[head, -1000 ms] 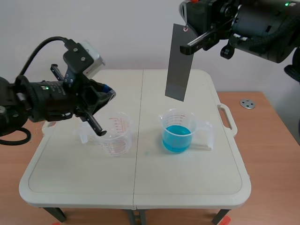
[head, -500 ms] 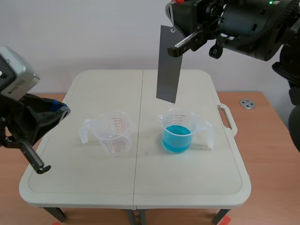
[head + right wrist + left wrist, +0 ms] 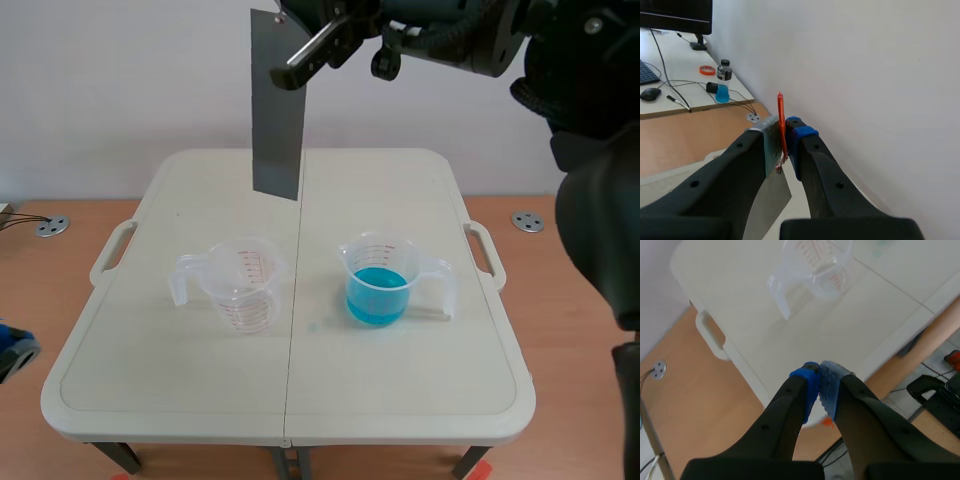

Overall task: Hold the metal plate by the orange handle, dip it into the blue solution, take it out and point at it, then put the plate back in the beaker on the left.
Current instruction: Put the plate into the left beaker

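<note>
1. Jaws of the left arm nearest, low beyond the desk's [image 3: 300, 400] near left corner, pads [image 3: 832, 387] pressed together on nothing. Likely parked there to leave the space over the beakers free.
2. Further in, on the desk's left half, empty clear beaker [image 3: 243, 285] with red markings, upright, handle turned outward to the left. Mouth open upward, ready to take the plate.
3. Level with it, apart across the desk's centre seam, second clear beaker [image 3: 395, 275] holding the blue solution [image 3: 377, 297], handle turned to the right.
4. Farthest and highest, metal plate [image 3: 277, 110]: long grey strip hanging upright in the air, lower end well above the desk, roughly over and behind the empty beaker rather than the blue one. Probably kept that high to clear the rim before any lowering.
5. Jaws of the right arm, coming in across the top from the right, clamped on the thin orange handle [image 3: 782, 127] at the plate's upper end, one finger on each side. Grip at the top likely chosen so the strip hangs straight and its lower end stays untouched.
</note>
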You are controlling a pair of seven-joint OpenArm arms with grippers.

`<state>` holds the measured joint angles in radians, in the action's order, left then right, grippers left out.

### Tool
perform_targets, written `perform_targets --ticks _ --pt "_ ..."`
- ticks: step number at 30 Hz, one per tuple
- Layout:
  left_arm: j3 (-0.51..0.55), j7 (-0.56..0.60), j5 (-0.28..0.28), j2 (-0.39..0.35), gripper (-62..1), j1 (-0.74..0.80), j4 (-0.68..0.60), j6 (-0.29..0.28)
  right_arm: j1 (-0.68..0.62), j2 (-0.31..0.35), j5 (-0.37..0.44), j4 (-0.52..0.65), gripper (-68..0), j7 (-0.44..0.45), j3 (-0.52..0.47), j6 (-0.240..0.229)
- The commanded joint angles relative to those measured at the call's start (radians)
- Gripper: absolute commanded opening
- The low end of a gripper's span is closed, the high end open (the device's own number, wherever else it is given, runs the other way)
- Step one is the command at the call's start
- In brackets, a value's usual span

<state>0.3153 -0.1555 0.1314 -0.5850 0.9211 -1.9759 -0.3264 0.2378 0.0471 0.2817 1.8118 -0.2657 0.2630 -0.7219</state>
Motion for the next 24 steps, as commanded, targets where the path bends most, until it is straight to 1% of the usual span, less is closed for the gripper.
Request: perform_targets --ticks 1,6,11,14,24 --pt "0.014 0.011 0.006 0.0 -59.2 0.033 -0.002 0.002 0.037 -0.005 0.014 -0.015 -66.2 0.017 0.001 0.004" --pt "0.056 0.04 0.006 0.0 -59.2 0.147 -0.002 0.002 0.062 -0.051 0.01 -0.08 -66.2 0.017 0.024 0.007" --pt "0.058 0.045 0.005 0.003 -59.2 0.213 0.002 0.001 0.085 -0.08 0.001 -0.153 -66.2 0.022 0.048 0.007" --pt "0.058 0.055 0.006 0.008 -59.2 0.22 0.02 -0.001 0.097 -0.091 -0.013 -0.197 -66.2 0.029 0.061 0.007" --pt "0.056 0.112 -0.006 0.019 -59.2 0.22 0.113 -0.002 0.135 -0.092 -0.02 -0.355 -66.2 0.105 0.109 0.007"
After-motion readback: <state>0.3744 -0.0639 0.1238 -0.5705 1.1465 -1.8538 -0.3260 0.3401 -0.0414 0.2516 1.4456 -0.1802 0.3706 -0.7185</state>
